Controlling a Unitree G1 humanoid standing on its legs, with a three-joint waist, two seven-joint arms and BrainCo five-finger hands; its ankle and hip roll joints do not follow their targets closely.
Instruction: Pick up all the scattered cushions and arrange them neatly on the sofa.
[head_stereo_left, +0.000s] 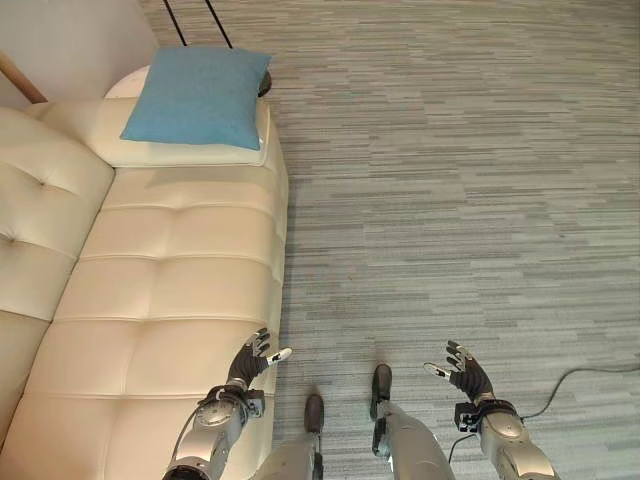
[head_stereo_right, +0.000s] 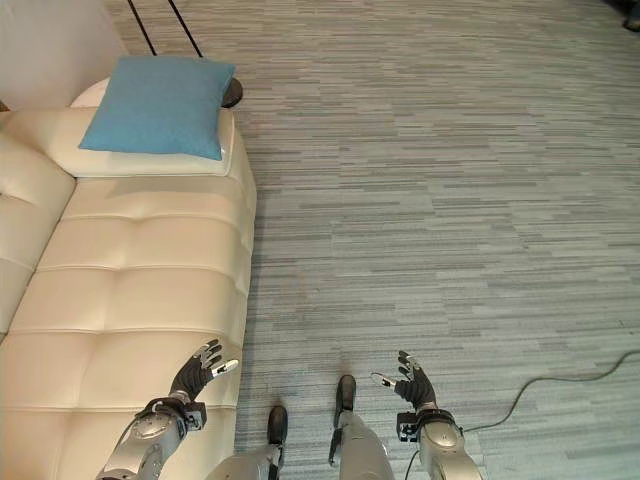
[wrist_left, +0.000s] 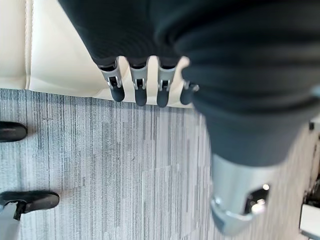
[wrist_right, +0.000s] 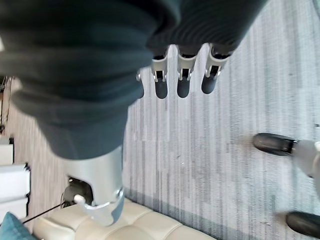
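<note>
— Where is the cushion?
— A blue cushion (head_stereo_left: 198, 95) lies on the far end of the cream sofa (head_stereo_left: 170, 280), on its armrest.
— And the hands?
— The left hand (head_stereo_left: 254, 358) hovers empty over the sofa's front edge, fingers spread; the right hand (head_stereo_left: 462, 370), likewise spread, hangs above the grey carpet (head_stereo_left: 460, 180).

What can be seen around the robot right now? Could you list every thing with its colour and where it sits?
blue cushion: one, blue, lying on the sofa's far armrest.
sofa: one, cream, tufted, on the robot's left.
carpet: grey, striped, ahead and to the right.
lamp stand: one, dark round base with thin black rods, behind the armrest.
left hand: one, fingers relaxed and empty, over the sofa's front edge.
right hand: one, fingers relaxed and empty, over the carpet.
</note>
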